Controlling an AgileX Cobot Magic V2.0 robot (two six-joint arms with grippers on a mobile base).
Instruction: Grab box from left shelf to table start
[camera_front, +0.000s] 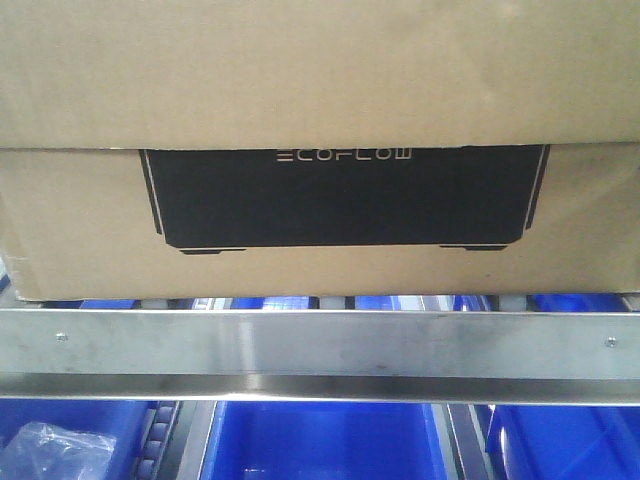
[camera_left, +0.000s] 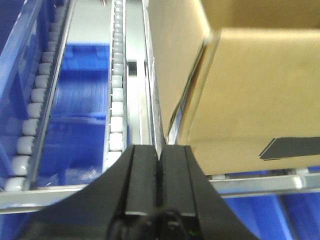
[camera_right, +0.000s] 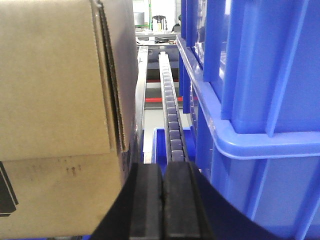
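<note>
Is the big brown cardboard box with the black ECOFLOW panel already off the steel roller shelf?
No, the brown cardboard box sits on the steel-railed roller shelf, its bottom edge showing just above the rail.

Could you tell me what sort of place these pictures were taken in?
Probably a warehouse or factory storage area: a cardboard box sits on a steel shelf with grey rollers, and blue plastic bins stand beside and below it.

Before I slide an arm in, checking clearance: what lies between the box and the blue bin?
In the right wrist view, a steel rail and a roller track run between the box and the blue bin.
</note>
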